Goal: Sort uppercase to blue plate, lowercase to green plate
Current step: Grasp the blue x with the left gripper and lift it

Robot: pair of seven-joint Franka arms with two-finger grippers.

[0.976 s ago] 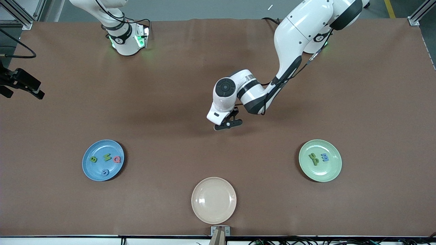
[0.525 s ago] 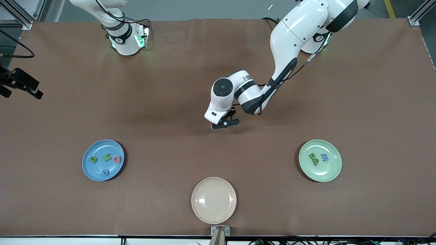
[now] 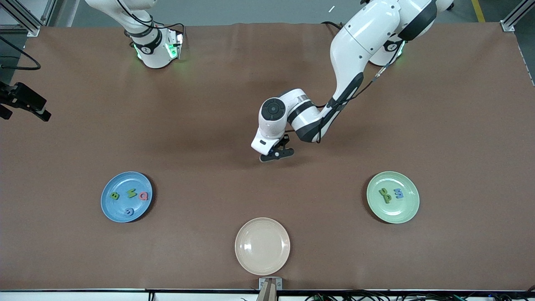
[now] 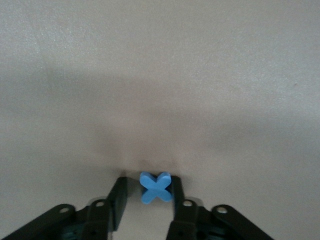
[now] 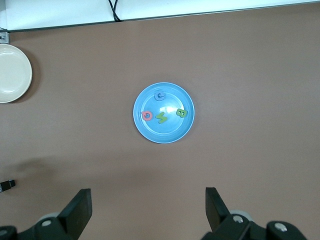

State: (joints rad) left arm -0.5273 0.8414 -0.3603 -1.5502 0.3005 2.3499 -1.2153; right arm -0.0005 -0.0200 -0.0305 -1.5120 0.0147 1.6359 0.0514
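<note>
Closing on the blue x [image 4: 156, 187], left gripper [image 3: 276, 154] sits low at mid-table, fingers [image 4: 118, 200] flanking the piece, which looks to rest on the table; grip seems nearly set. Four caps lie in the blue plate [image 3: 109, 209], three lowercase in the green plate [image 3: 407, 211]. Only the x is left, prob. last move. Right gripper [image 5: 148, 210] waits wide apart, high over the blue plate.
</note>
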